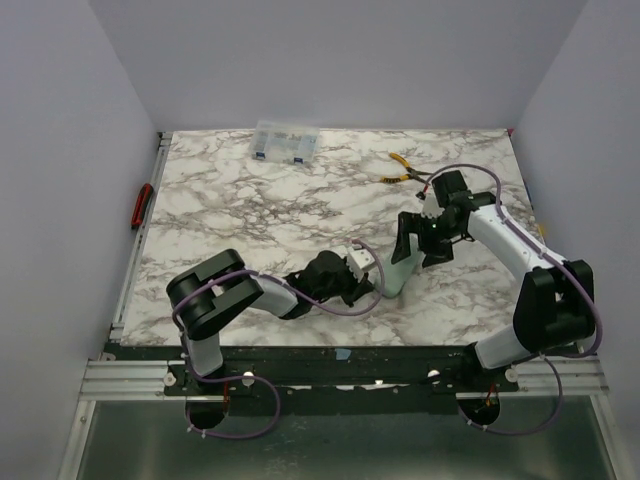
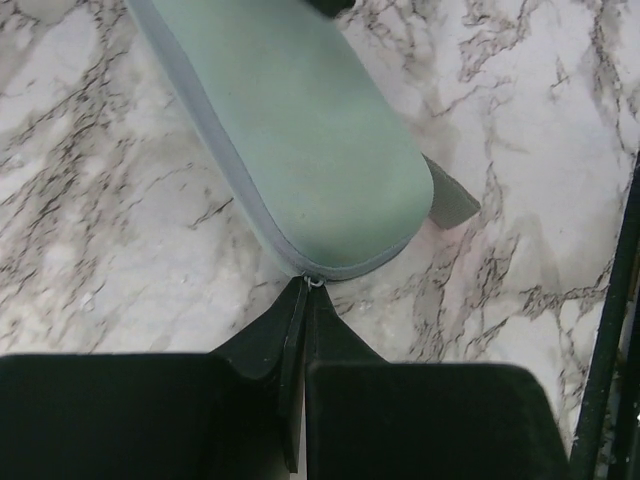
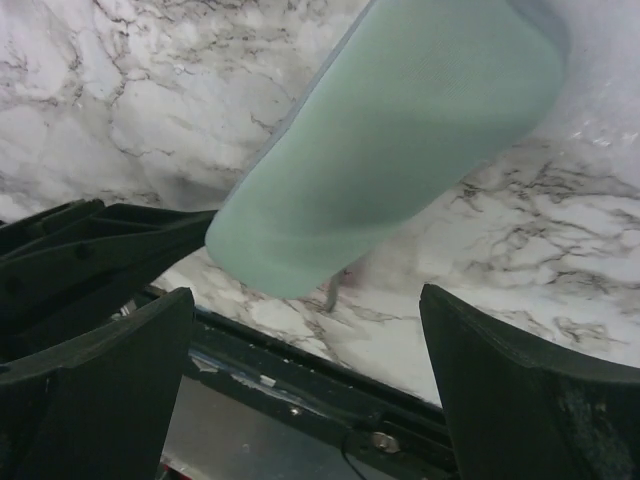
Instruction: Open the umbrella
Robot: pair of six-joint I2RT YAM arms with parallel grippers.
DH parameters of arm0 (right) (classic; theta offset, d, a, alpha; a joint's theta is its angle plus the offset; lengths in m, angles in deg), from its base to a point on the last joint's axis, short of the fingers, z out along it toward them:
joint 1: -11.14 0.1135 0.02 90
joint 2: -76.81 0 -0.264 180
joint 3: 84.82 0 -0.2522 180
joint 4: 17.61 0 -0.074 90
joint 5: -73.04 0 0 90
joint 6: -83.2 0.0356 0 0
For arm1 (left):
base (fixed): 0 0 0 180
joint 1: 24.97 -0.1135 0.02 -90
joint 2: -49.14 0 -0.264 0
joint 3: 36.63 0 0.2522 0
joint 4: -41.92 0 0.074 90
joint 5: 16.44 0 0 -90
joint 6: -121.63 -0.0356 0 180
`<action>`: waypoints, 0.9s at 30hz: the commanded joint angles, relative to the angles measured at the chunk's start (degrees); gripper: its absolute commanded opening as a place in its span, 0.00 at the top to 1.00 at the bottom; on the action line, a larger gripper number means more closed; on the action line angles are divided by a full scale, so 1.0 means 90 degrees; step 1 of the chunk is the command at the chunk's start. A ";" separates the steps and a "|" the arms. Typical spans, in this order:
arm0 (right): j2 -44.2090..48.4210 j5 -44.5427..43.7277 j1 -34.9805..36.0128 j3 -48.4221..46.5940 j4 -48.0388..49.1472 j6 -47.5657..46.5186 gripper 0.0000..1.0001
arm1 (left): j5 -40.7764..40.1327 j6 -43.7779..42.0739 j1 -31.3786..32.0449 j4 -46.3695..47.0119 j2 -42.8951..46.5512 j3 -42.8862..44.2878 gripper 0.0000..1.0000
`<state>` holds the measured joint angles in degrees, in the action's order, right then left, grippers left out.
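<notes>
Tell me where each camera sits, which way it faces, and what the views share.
Top external: fixed above and behind the arms, looking down on the marble table; both arms and bases show.
Left wrist: on the left arm, looking down past the shut left gripper, tips at the zip end of the pale green case.
Right wrist: on the right arm, facing the table's near edge past the open right gripper.
Shared: all three show the case on marble.
</notes>
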<state>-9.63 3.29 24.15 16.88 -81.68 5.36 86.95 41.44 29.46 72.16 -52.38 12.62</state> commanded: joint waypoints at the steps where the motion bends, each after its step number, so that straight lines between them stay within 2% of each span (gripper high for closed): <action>1: -0.0162 0.0489 0.0009 0.0246 0.0335 0.0737 0.03 | -0.0169 0.0060 0.0336 0.0284 -0.0218 0.0385 1.00; 6: -0.0517 0.0235 0.0008 0.0387 0.0748 0.0864 0.06 | -0.0189 -0.0008 0.0445 0.0219 -0.0356 0.0588 1.00; 10: -0.0770 -0.0087 0.0003 0.0468 0.1066 0.0954 0.16 | -0.0202 -0.0136 0.0483 0.0188 -0.0433 0.0674 1.00; 16: -0.1022 -0.0533 0.0013 0.0483 0.0893 0.0312 0.35 | -0.0373 -0.0132 0.0477 0.0159 -0.0435 0.0697 1.00; 19: -0.1079 -0.0932 0.0018 0.0558 0.0904 0.0245 0.33 | -0.0374 -0.0166 0.0476 0.0168 -0.0443 0.0670 1.00; 21: -0.1079 -0.1185 0.0019 0.0493 0.0743 0.0248 0.20 | -0.0377 -0.0212 0.0473 0.0160 -0.0423 0.0655 1.00; 23: -0.1044 -0.1201 0.0012 0.0395 0.0510 0.0220 0.14 | -0.0361 -0.0221 0.0475 0.0158 -0.0429 0.0652 1.00; 25: -0.1028 -0.1148 0.0019 0.0372 0.0400 0.0338 0.14 | -0.0329 -0.0196 0.0475 0.0168 -0.0466 0.0677 1.00; 27: -0.1028 -0.0853 0.0011 0.0406 0.0466 0.0342 0.19 | -0.0316 -0.0138 0.0473 0.0169 -0.0502 0.0719 1.00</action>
<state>-17.93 -2.13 24.28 19.81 -74.81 9.41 84.85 40.24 33.55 71.25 -56.42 17.73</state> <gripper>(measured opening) 0.850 0.009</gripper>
